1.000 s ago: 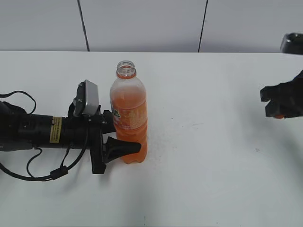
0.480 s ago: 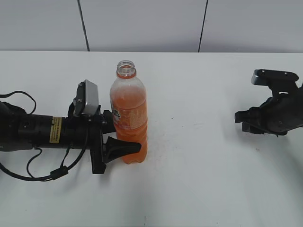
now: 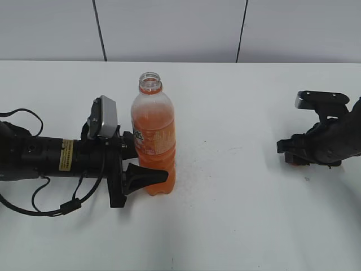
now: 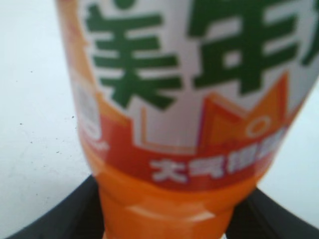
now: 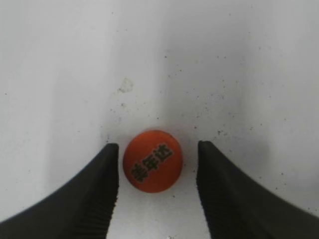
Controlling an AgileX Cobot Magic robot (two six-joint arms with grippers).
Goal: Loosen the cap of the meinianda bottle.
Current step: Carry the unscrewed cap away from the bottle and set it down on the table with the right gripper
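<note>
The meinianda bottle [image 3: 153, 138] stands upright on the white table with its mouth open and no cap on it. My left gripper [image 3: 148, 176] is shut on its lower body; in the left wrist view the label [image 4: 199, 89] fills the frame between the two black fingers. The orange cap [image 5: 152, 161] lies flat on the table at the right, top up with dark lettering. My right gripper [image 5: 157, 149] is open, low over the table, one finger on each side of the cap with gaps. In the exterior view the cap [image 3: 295, 162] shows under the right gripper [image 3: 293, 153].
The white table [image 3: 237, 214] reaches back to a grey panelled wall [image 3: 169, 28]. A black cable [image 3: 51, 206] loops beside the left arm at the left edge.
My right gripper has come leftward and down to the table surface, and now sits open around the cap lying there. The left gripper and the bottle have not moved.
</note>
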